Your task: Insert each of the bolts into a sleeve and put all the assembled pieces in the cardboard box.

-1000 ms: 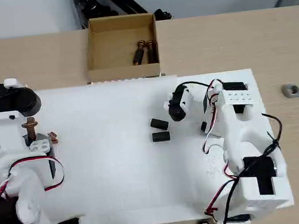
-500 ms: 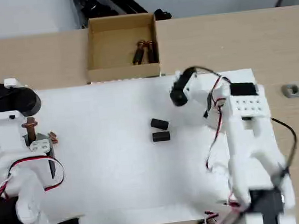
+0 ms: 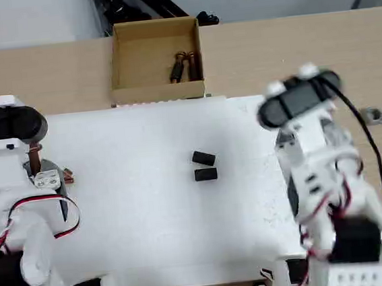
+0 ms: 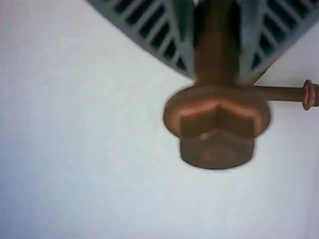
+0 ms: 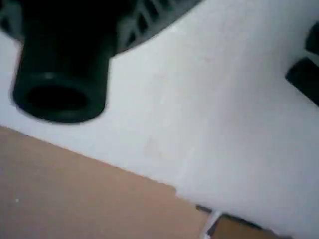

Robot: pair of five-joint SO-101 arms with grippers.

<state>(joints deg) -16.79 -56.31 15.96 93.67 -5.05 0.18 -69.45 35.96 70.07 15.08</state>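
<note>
Grip was firm on both arms. The left gripper (image 4: pixel 217 52) was closed around the shank of a copper-coloured bolt (image 4: pixel 217 127), whose hex head stood clear of the fingers. This pair sat well to the left of the cardboard box (image 3: pixel 159 92), on the arms' side of it, above the white mat (image 3: pixel 143 208). A second bolt (image 4: pixel 291 93) lay flat on the mat just beside the held one (whether the two touched could not be told). The right gripper (image 5: pixel 67 35) was clamped on a black sleeve (image 5: pixel 57 82), with the sleeve's open end facing outward. It was off to the right of the box, near where the mat met the wooden table (image 5: pixel 75 194). Two loose sleeves (image 3: pixel 204 158) lay on the mat on the arms' side of the box, below its right end, close together but apart. Inside the box, toward its right wall, lay the assembled pieces (image 3: pixel 185 66).
</note>
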